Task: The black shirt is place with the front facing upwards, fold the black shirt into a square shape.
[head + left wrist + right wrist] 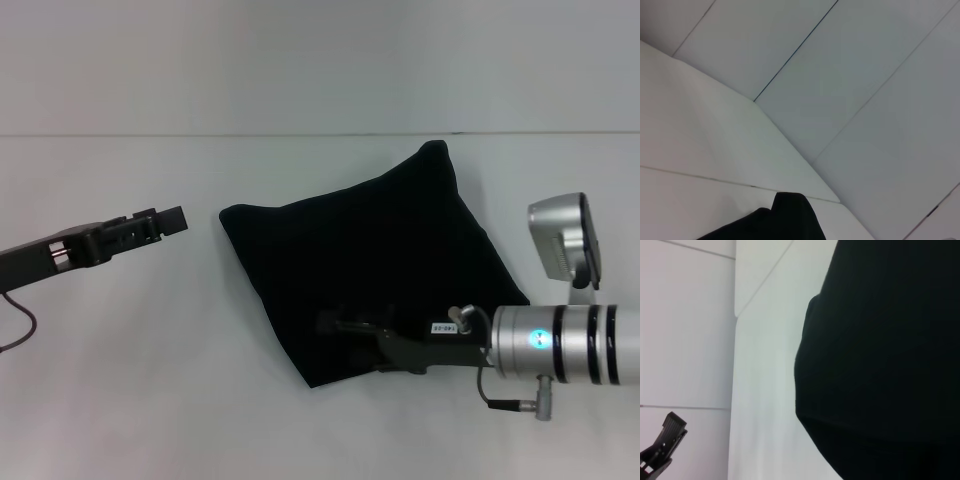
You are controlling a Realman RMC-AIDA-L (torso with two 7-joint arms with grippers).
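The black shirt is plain, deep black all over, with no lettering or label showing on its folded surface. It lies on a white worktop. Left of the shirt, the left gripper is black; over the shirt's near edge, the right gripper is black on a silver arm banded in black.

The black shirt is matt cloth; the table is smooth, matt white.

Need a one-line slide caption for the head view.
Black shirt folded into a rough square on the white table; right gripper over its near edge, left gripper hovering beside it.
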